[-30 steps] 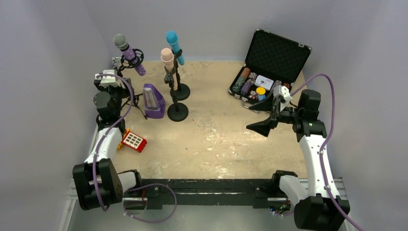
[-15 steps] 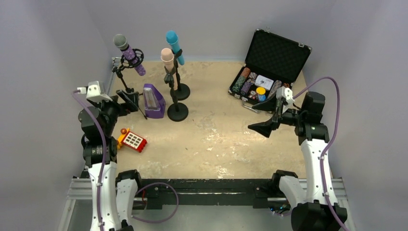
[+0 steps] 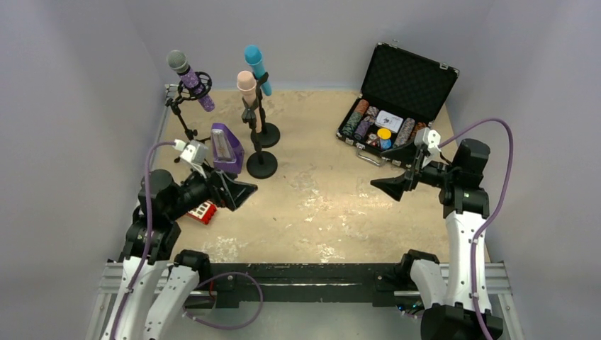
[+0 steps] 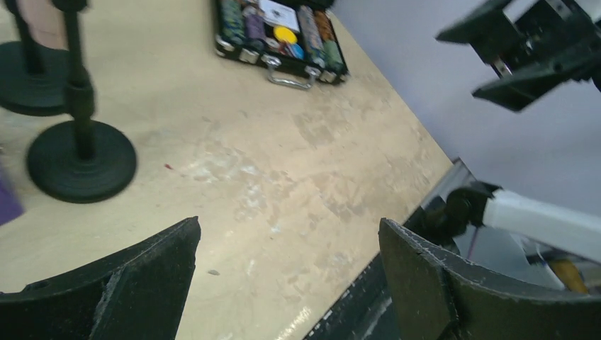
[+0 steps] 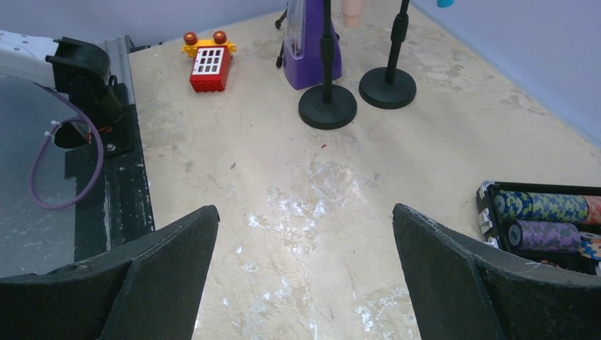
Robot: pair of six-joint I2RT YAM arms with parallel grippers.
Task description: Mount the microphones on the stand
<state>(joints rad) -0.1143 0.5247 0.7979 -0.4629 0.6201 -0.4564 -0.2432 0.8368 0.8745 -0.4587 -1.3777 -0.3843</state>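
**Three mics up on their stands, both pincers open and empty**

The glittery purple microphone (image 3: 188, 76) sits tilted in the ring of a tripod stand (image 3: 186, 122) at the far left corner of the worktop (image 3: 319, 212). The peach-pink microphone (image 3: 246, 83) and the turquoise-blue microphone (image 3: 256, 65) stick up from the two round-foot stands (image 3: 262, 165) just to the right, close together. Each mic has its head up and its handle in a holder. So the job looks done, or very nearly. A purple metronome (image 3: 227, 150) stands between the tripod and the round feet.

The left pincer (image 3: 234, 191) hangs well above the worktop, just in front of the metronome. Its jaws are spread wide, and its wrist view shows only bare worktop between them. The left arm partly hides a red and yellow toy (image 5: 209, 62).

The right pincer (image 3: 393, 172) is over on the right, near the open case of poker chips (image 3: 397, 99) and well apart from the stands. It is spread wide too and holds nothing. I think both arms are kept away so they do not bump the mics.
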